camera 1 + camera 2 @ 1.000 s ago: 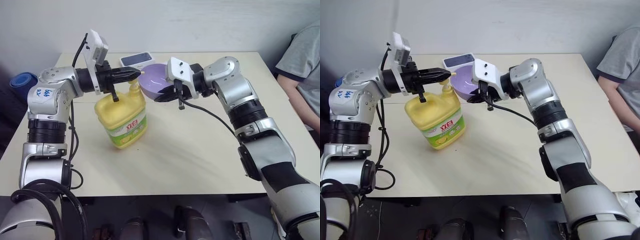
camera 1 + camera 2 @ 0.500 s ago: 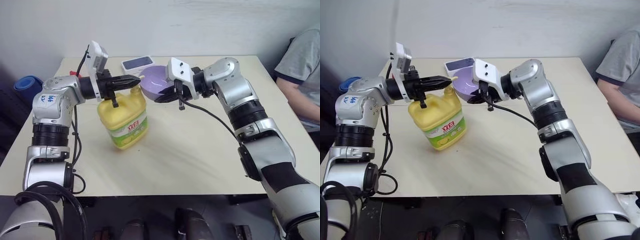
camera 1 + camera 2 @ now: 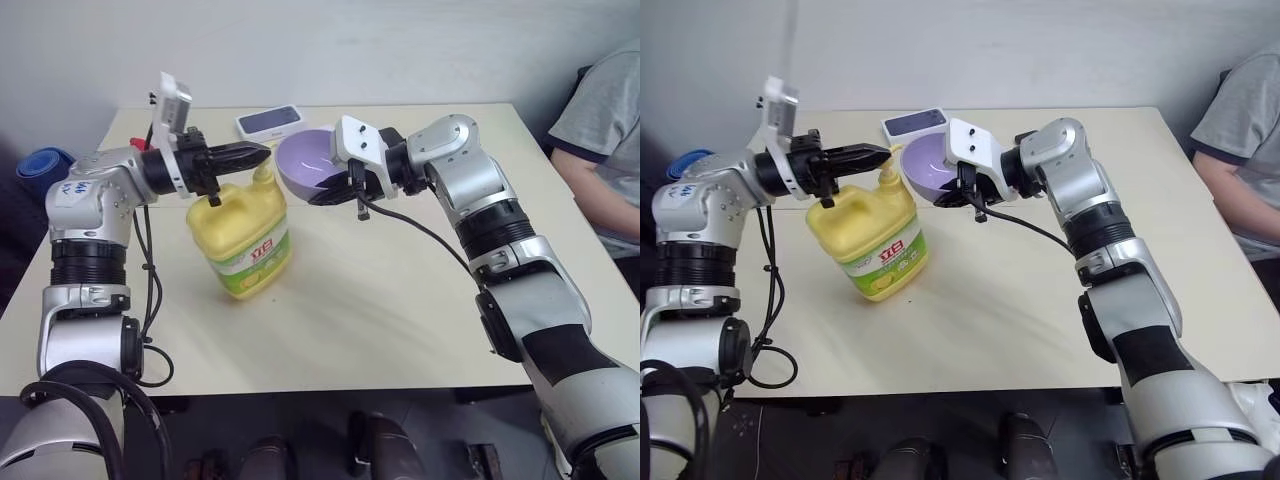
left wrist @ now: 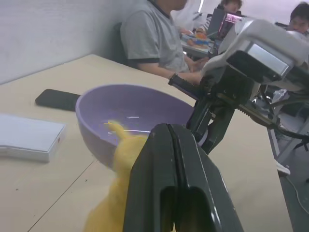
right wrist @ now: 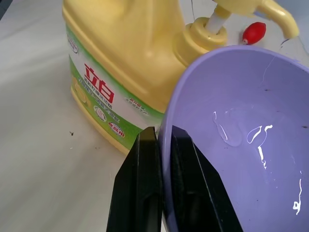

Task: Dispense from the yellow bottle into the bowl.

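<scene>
The cream bench [image 3: 400, 300] carries the tilted yellow bottle [image 3: 245, 235] left of centre. At its two o'clock the bowl [image 3: 315, 160], rim pinched in the right pincer [image 3: 335, 190], already holds clear liquid. The left pincer [image 3: 255, 152], closed and empty, sits over the pump: pumping seems underway. A seated person [image 3: 600, 140] waits at three o'clock.

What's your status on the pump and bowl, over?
Left gripper shut, tips over the yellow bottle's pump head. Right gripper shut on the purple bowl's rim, holding it tilted under the spout. Clear liquid in bowl. Nothing blocking.
</scene>
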`<action>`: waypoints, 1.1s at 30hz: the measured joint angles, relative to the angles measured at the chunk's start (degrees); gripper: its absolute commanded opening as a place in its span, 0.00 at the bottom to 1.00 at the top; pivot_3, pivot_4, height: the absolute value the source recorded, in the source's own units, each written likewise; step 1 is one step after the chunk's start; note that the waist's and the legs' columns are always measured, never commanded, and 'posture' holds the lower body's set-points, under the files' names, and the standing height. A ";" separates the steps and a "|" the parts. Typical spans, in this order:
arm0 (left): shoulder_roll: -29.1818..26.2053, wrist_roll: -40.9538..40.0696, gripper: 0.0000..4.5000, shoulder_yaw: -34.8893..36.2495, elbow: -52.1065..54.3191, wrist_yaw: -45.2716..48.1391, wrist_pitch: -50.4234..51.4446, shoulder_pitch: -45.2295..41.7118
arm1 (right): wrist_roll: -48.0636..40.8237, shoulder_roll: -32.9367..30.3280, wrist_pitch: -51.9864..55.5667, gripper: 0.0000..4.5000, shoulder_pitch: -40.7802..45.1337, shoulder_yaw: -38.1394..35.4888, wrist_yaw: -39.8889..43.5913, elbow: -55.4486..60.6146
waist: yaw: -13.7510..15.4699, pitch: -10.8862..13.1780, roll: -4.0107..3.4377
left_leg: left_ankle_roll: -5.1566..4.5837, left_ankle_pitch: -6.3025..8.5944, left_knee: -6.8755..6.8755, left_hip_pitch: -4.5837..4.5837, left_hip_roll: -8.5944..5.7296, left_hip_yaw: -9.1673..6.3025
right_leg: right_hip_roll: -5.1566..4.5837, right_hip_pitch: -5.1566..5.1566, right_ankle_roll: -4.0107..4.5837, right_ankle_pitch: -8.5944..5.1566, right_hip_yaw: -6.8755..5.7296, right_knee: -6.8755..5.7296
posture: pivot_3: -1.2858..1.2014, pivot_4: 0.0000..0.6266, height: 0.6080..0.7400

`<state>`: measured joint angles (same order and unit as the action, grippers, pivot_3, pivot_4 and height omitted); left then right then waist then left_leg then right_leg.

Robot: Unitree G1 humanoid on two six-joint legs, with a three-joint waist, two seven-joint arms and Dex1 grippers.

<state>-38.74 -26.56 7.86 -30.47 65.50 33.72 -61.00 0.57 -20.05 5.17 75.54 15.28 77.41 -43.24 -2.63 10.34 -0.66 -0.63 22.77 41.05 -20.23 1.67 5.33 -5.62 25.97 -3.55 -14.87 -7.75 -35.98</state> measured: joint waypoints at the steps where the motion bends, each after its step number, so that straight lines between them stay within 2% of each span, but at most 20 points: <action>1: -1.04 0.07 0.00 0.80 -1.26 -0.33 -0.59 -0.32 | 0.00 -0.08 -0.08 0.00 -0.46 0.00 0.00 0.01 | -0.27 0.01 0.01 | 0.00 0.00 -0.01 -0.03 0.00 0.00 | 0.00 0.01 0.00 0.00 -0.05 0.00 | 0.52 0.24 1.00; 4: -2.86 0.62 0.00 1.93 -2.90 -0.50 -2.66 -0.52 | 0.01 -0.21 -0.14 0.00 -1.54 0.00 0.00 0.00 | -0.50 0.06 0.07 | 0.00 0.00 -0.01 -0.04 0.00 0.00 | -0.01 0.02 0.00 0.00 -0.13 0.01 | 0.52 0.24 1.00; 9: -2.89 0.85 0.00 2.32 -3.16 -0.44 -3.50 -0.10 | 0.02 -0.19 -0.61 0.00 -1.61 0.00 -0.35 -0.01 | -0.52 0.08 0.11 | -0.01 0.00 0.01 -0.04 0.01 -0.01 | -0.02 0.02 0.00 0.00 -0.10 0.01 | 0.52 0.24 1.00; 14: -2.93 -0.79 0.00 4.79 2.93 -0.13 -5.12 5.89 | 0.00 -1.00 -1.11 0.00 -3.13 0.00 -0.60 1.13 | -0.73 0.08 0.11 | -0.01 0.00 -0.01 -0.04 0.07 -0.01 | -0.02 0.04 0.00 0.00 0.00 0.00 | 0.52 0.24 1.00; 23: -8.60 -6.14 0.00 17.86 13.52 1.92 -9.92 27.10 | -1.06 -10.98 0.77 0.00 -16.36 -2.75 -1.81 13.17 | -0.46 0.13 0.14 | -0.01 0.00 0.00 -0.10 0.08 0.00 | -0.09 0.12 0.00 0.00 0.12 0.01 | 0.52 0.24 1.00; 26: -11.68 -7.40 0.00 22.13 18.20 4.04 -9.89 37.37 | -1.32 -15.58 1.00 0.00 -24.40 -5.15 -4.10 17.43 | -0.14 0.12 0.17 | -0.03 0.01 -0.06 -0.05 0.05 0.01 | -0.13 0.05 0.00 0.00 0.11 0.08 | 0.52 0.24 1.00; 30: -10.89 -8.32 0.00 26.41 22.84 4.03 -10.31 48.68 | -1.27 -18.01 0.71 0.00 -35.11 -7.76 -8.69 19.51 | 0.83 0.14 0.18 | -0.04 0.02 0.01 -0.05 0.08 0.10 | -0.17 0.06 0.00 0.01 0.16 0.05 | 0.52 0.24 1.00; 33: -6.87 -8.42 0.00 26.99 28.25 3.50 -12.97 56.36 | -1.28 -18.13 -2.83 0.00 -40.82 -10.40 -13.60 20.50 | 1.05 0.15 0.15 | -0.04 0.02 -0.01 0.06 0.08 0.11 | -0.24 -0.03 0.00 0.01 0.20 0.06 | 0.52 0.24 1.00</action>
<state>-45.61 -34.99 34.84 -2.22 69.00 20.75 -4.65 -0.72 -38.18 2.33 34.72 4.88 63.81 -22.74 -1.58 10.49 -0.51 -0.67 22.79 41.03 -20.17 1.75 5.44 -5.86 25.94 -3.55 -14.86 -7.55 -35.92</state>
